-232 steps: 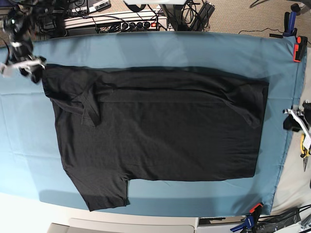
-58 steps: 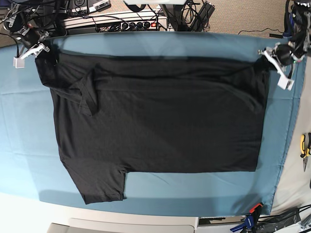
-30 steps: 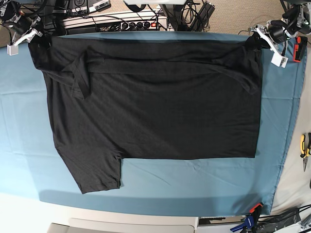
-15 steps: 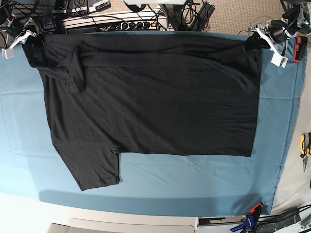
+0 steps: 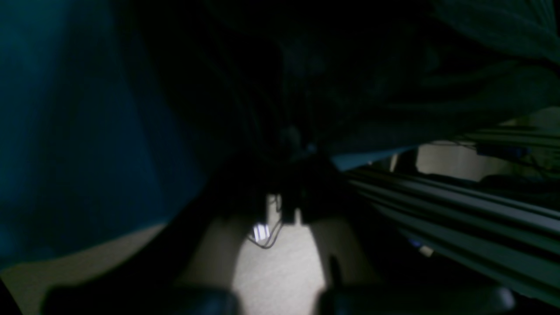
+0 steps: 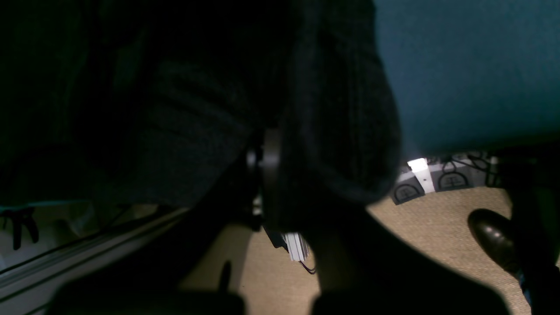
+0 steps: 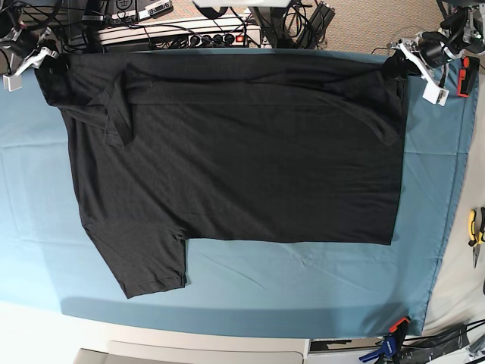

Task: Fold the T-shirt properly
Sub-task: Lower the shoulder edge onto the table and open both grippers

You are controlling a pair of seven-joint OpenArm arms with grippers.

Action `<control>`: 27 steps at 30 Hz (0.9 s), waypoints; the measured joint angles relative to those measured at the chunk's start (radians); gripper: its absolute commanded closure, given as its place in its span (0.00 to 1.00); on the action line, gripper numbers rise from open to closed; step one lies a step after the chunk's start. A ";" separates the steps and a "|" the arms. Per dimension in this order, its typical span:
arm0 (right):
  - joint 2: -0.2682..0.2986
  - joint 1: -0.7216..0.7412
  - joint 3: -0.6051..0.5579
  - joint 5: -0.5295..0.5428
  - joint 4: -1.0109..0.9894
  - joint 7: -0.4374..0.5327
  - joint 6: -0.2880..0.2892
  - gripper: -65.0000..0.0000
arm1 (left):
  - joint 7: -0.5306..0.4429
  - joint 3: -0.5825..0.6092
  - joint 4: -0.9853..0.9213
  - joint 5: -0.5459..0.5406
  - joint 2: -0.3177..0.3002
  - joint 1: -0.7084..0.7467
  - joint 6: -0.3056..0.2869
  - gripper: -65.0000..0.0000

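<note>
Moved: since the oldest base picture your T-shirt has been drawn toward the far table edge, and both far corners are now held up there; over the last half second nothing has shifted.
Surroundings: you have a blue table cloth under everything, orange-and-black clamps at its near right corner, a yellow-handled tool off the cloth to the right, and cables and a power strip beyond the far edge.
In the way: nothing lies on the shirt between your two grippers.
Shirt look: plain black side up, spread flat, one sleeve sticking out at the near left, the other folded in as a loose flap just inside your right gripper.
Shirt place: on the cloth, its far hem level with the far table edge.
Left gripper: fingers pressed together, pinching the far right corner as the base view shows it.
Right gripper: fingers pressed together, pinching the far left corner.
Wrist views: dark; black fabric bunches right at the fingers, carpet below.
</note>
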 measured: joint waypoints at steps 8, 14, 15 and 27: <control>-0.005 0.000 0.001 0.006 0.002 0.048 0.016 0.60 | -0.013 0.000 0.006 0.004 0.001 0.000 -0.018 0.59; -0.008 0.012 0.051 -0.072 0.001 0.069 0.015 0.60 | -0.022 0.000 0.010 0.039 -0.001 0.000 -0.022 0.59; -0.006 0.014 0.071 -0.079 -0.001 0.061 0.014 0.60 | -0.023 -0.003 0.010 0.045 -0.002 0.000 -0.022 0.59; 0.142 0.014 0.285 -0.094 -0.005 0.064 0.008 0.60 | 0.089 -0.253 0.339 -0.024 -0.003 0.246 -0.115 0.60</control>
